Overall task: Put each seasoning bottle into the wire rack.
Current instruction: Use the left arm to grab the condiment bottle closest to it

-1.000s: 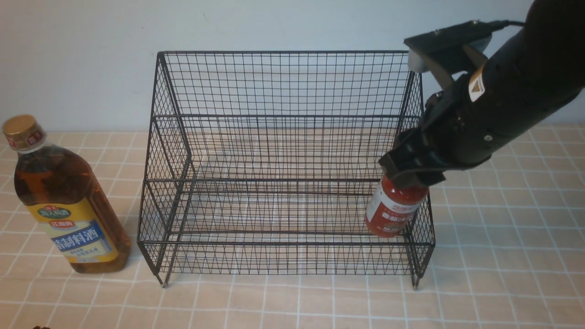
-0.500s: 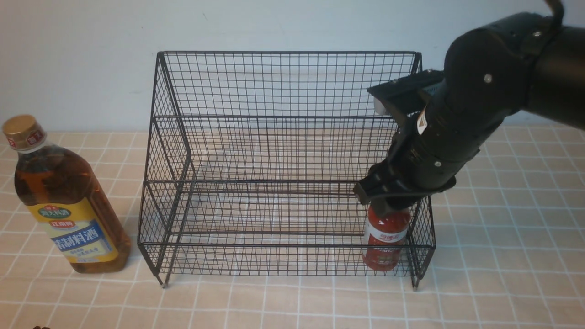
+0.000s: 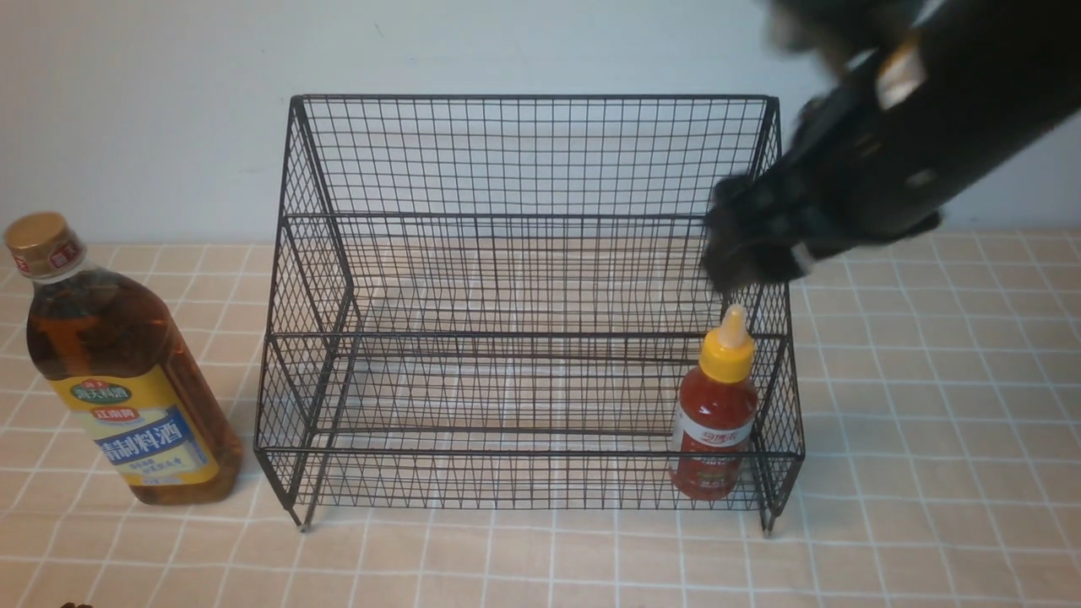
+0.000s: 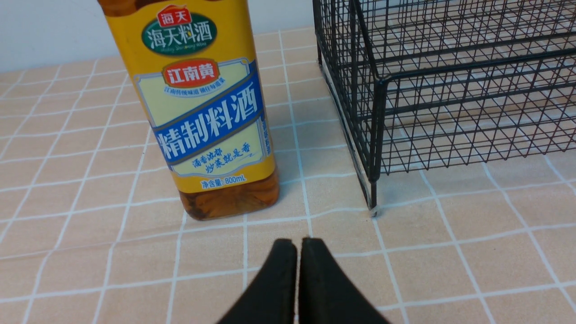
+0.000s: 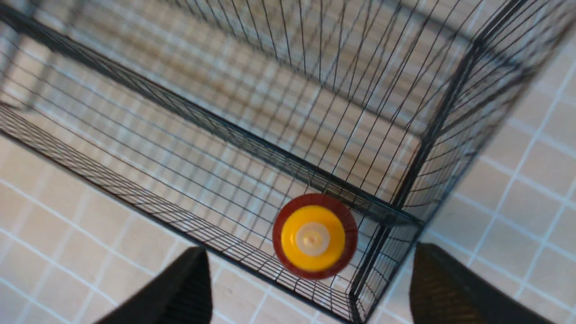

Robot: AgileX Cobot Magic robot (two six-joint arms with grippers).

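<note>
The black wire rack (image 3: 528,215) stands mid-table. The small red sauce bottle (image 3: 714,414) with yellow nozzle cap stands upright in the rack's lower front tier, at its right end; it shows from above in the right wrist view (image 5: 314,236). My right gripper (image 3: 747,266) is open and empty, blurred, above the bottle and apart from it; its fingers (image 5: 189,288) stand wide. The large amber bottle (image 3: 118,363) with gold cap stands on the table left of the rack, seen close in the left wrist view (image 4: 198,108). My left gripper (image 4: 298,245) is shut and empty, low in front of that bottle.
The table is covered in a beige tiled cloth (image 3: 929,473). A pale wall (image 3: 152,110) rises right behind the rack. The rack's front left leg (image 4: 372,198) stands close to the amber bottle.
My right gripper lowered the red bottle into the rack's lower tier, let go of it, opened, and rose straight up. The left arm and amber bottle have not moved.
</note>
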